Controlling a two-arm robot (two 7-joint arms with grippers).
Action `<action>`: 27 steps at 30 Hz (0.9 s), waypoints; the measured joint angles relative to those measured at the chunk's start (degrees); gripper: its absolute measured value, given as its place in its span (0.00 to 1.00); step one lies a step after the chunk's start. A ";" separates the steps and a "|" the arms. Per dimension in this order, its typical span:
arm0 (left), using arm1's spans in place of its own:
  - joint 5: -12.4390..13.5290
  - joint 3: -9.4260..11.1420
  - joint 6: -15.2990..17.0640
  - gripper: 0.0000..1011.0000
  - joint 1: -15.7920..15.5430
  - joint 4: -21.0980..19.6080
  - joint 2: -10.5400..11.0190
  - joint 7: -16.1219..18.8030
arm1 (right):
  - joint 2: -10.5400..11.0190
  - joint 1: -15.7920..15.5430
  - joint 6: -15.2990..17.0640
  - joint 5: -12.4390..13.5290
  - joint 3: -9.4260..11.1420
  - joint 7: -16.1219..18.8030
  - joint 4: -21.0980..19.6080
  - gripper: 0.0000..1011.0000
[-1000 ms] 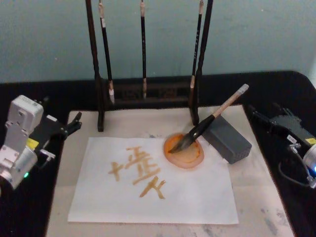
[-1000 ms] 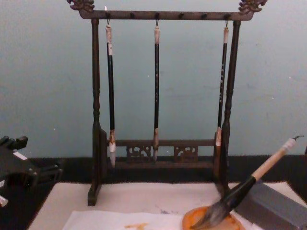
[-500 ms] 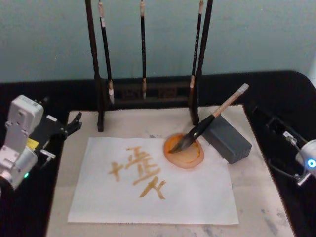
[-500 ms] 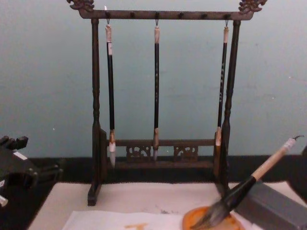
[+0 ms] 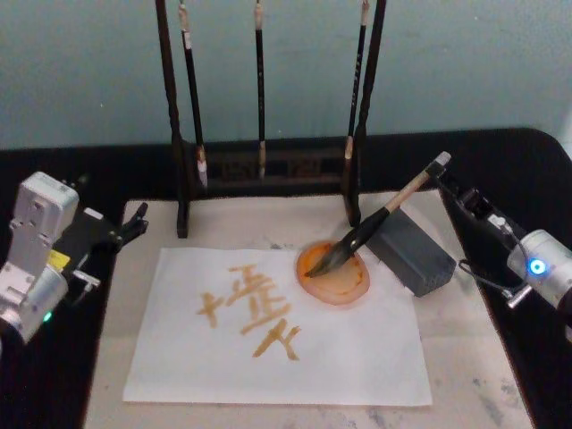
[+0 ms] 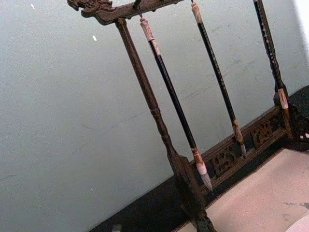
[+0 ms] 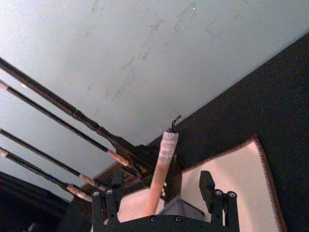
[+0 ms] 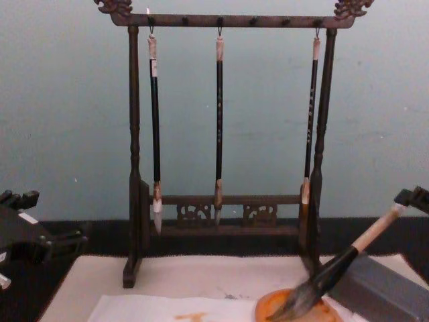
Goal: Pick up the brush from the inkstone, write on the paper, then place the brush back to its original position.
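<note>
Here the right hand (image 5: 444, 177) sits at the upper end of the brush (image 5: 384, 214), with its two fingers (image 7: 103, 200) spread to either side of the pale handle and a gap showing on both sides. The brush slants: its bushy tip rests in the orange inkstone (image 5: 347, 286), and its handle leans up and back over the grey box (image 5: 416, 255) just beside the dish. The inkstone sits on the right rear corner of the paper (image 5: 357, 349), which carries orange-brown strokes (image 5: 250, 308) toward its left half. The left hand (image 5: 132, 225) is parked at the left edge of the beige mat (image 5: 465, 340), well apart from the brush.

The mat lies on a black desk (image 5: 518, 152) before a plain teal wall (image 5: 465, 63). A dark wooden rack (image 8: 134, 168) stands at the mat's rear with three thin brushes (image 8: 218, 121) hanging from it.

From the right wrist, the handle runs up between the fingers, with its cord loop at the end. From the chest, one dark fingertip shows just beside the brush's top.
</note>
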 joint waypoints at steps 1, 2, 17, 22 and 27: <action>0.00 0.00 0.00 1.00 0.01 0.00 0.00 0.00 | -0.40 0.57 0.08 0.57 -0.07 -0.04 0.65 0.99; 0.00 0.00 0.00 1.00 0.01 0.00 0.00 0.00 | -0.62 0.81 0.11 0.86 -0.10 -0.08 0.98 0.99; 0.00 0.00 0.00 1.00 0.01 0.00 0.00 0.00 | -2.73 4.59 -1.12 3.31 -2.24 0.28 6.41 0.99; 0.00 0.00 0.00 1.00 0.01 0.00 0.00 0.00 | -2.66 6.08 -1.20 3.42 -3.42 1.25 8.57 0.99; 0.00 0.00 0.00 1.00 0.00 0.00 0.00 0.00 | -2.55 6.38 -1.20 3.39 -3.67 1.60 8.97 0.99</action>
